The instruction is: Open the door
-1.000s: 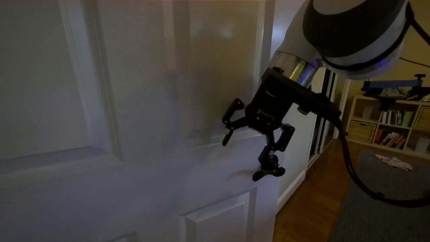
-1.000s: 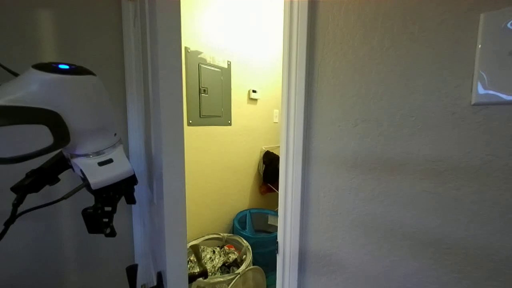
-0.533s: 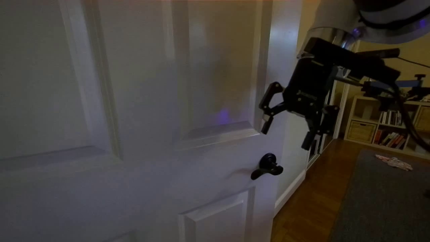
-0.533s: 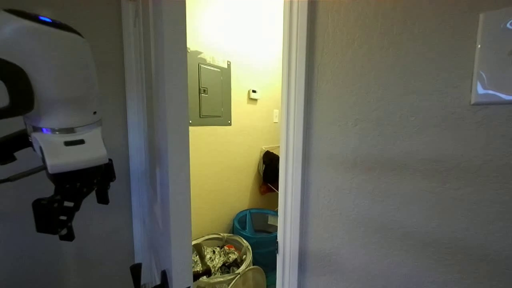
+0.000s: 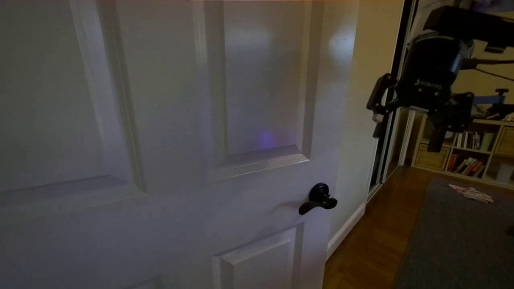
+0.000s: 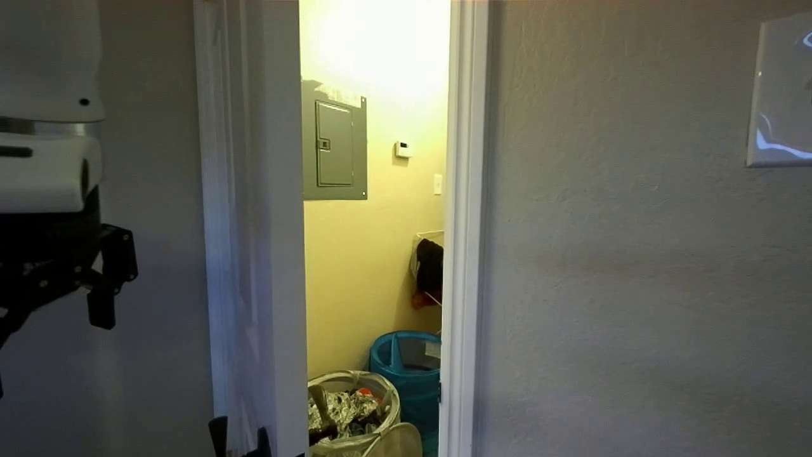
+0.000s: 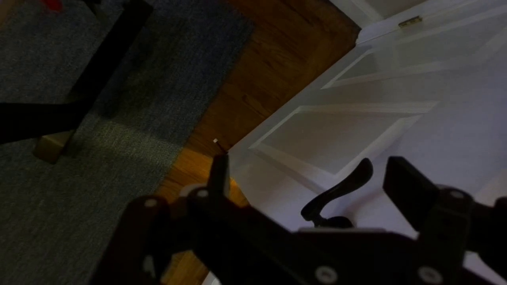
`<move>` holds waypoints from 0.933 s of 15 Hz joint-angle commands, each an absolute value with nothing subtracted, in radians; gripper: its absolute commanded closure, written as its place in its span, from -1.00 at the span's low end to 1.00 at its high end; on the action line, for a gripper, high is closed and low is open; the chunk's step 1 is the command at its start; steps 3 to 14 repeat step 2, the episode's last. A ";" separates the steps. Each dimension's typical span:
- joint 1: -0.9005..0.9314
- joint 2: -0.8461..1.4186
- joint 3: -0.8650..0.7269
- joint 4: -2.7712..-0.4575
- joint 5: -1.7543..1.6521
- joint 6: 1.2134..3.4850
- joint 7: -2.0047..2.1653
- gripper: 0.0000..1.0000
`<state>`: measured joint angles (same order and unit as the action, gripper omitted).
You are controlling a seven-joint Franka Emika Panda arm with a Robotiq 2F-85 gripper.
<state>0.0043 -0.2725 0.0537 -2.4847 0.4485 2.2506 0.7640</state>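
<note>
The white panelled door (image 5: 172,224) fills much of an exterior view. Its edge (image 6: 285,254) stands ajar in an exterior view, with a lit room showing through the gap. The black lever handle (image 5: 319,199) sits near the door's free edge; it also shows in the wrist view (image 7: 340,190). My gripper (image 5: 406,137) is open and empty, above and to the right of the handle, apart from the door. In the wrist view the handle appears between the fingertips (image 7: 309,172), but beyond them. In an exterior view the gripper (image 6: 51,343) is partly cut off at the left edge.
A door frame (image 6: 466,222) and textured wall (image 6: 634,254) stand right of the gap. Laundry baskets (image 6: 406,387) stand inside the lit room. A low shelf (image 5: 425,136) is behind the gripper. A rug (image 5: 453,233) covers the floor, with dark stand legs (image 7: 103,59) on it.
My open gripper has moved away from the handle, up and right in an exterior view and left in an exterior view. The door has shifted slightly, narrowing the visible gap a little.
</note>
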 commanded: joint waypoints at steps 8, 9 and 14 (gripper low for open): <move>0.007 -0.262 0.059 -2.482 0.448 2.250 0.764 -1.00; 0.007 -0.262 0.059 -2.482 0.448 2.250 0.764 -1.00; 0.007 -0.262 0.059 -2.482 0.448 2.250 0.764 -1.00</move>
